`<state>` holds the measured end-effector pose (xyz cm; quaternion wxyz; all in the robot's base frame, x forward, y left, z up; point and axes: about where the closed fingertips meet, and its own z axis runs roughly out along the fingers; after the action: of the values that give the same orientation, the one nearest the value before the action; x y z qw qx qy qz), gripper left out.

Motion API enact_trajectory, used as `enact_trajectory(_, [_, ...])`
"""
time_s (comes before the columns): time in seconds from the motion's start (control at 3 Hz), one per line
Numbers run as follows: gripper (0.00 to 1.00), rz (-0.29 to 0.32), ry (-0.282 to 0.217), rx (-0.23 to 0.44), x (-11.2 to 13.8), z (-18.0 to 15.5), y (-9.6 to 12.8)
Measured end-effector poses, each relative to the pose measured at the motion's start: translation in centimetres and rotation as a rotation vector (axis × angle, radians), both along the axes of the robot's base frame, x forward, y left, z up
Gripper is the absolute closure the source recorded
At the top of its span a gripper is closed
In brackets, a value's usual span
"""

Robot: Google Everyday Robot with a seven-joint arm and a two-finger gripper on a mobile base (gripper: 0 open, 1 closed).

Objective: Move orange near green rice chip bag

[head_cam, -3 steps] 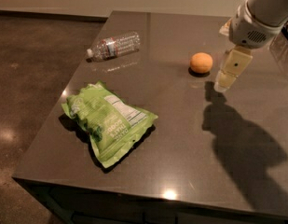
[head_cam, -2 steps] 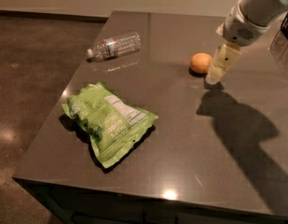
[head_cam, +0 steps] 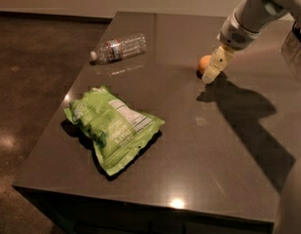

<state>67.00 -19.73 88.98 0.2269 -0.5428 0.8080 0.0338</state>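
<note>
A: Near to far, quick. What's closest?
B: Front edge of the table, dark grey and glossy. On its near left is the green rice chip bag, lying flat and crinkled, white label panel up. Nothing touches it.
A: Next?
B: A bare stretch of table. Then, on the right at mid-depth, the pincer, cream-coloured and angled down, its tip some way above the surface. The orange sits on the table right behind it, partly hidden by it.
A: Pincer apart, together, or clamped?
B: Cannot tell. It overlaps the orange from this angle, and I can't say whether it touches the fruit either.
A: Farthest?
B: A clear water bottle on its side, far left, well apart from both the orange and the bag. The arm runs out of the top right and throws a long shadow over the right side of the table.
A: Progress?
B: Early, by my read. The orange is far right and the bag near left, well apart, so the placing isn't done. The approach looks not quite complete. What's left is securing the orange, carrying it across toward the near left, and setting it down beside the bag, not on it.
A: Counts?
B: One orange, one green bag, one bottle, one pincer, one table.
</note>
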Motion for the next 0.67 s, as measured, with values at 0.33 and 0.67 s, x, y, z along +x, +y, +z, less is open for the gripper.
enact_trajectory(0.33, [0.00,-0.015,0.018,0.021,1.4,-1.8,0.1])
enact_trajectory(0.67, [0.25,-0.022,0.031,0.031,2.3,-2.9,0.1])
